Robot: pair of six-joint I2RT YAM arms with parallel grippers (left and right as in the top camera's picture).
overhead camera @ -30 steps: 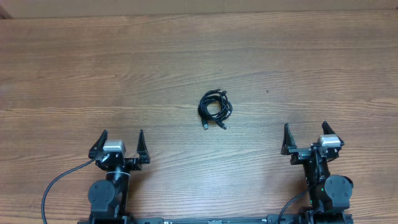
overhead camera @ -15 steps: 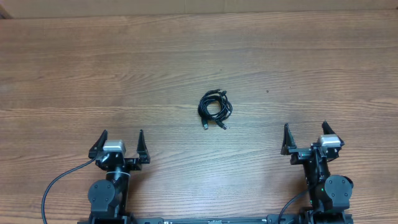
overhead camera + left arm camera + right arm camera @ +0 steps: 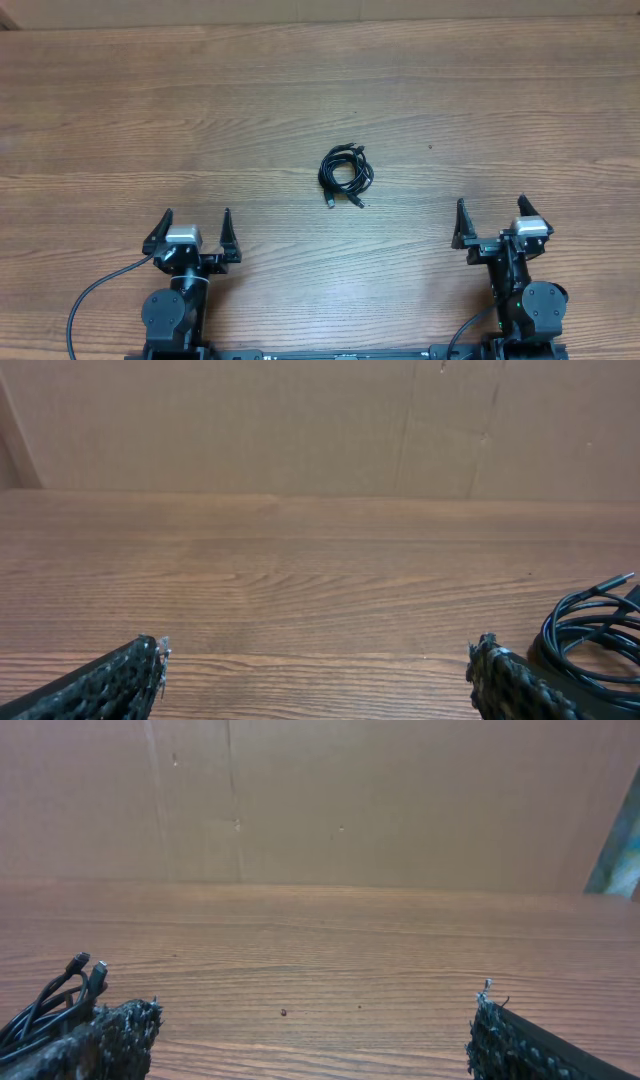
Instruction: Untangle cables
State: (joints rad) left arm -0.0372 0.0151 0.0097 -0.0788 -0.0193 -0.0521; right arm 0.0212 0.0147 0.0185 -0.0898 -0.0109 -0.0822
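The cables (image 3: 346, 174) lie as one small tangled black coil near the middle of the wooden table (image 3: 300, 90), with plug ends sticking out above and below. My left gripper (image 3: 196, 223) rests open near the front left edge, well short of the coil. On the front right my right gripper (image 3: 490, 213) is also open and empty. The left wrist view catches the cables (image 3: 592, 640) at its right edge, beyond the left gripper (image 3: 318, 650). In the right wrist view the cables (image 3: 55, 1000) sit at the lower left, beside the right gripper (image 3: 318, 1010).
A brown cardboard wall (image 3: 300, 420) stands along the table's far edge. Thick black arm wires (image 3: 95, 295) loop by the left arm's base at the front edge. A small dark speck (image 3: 284, 1013) marks the wood ahead of the right gripper.
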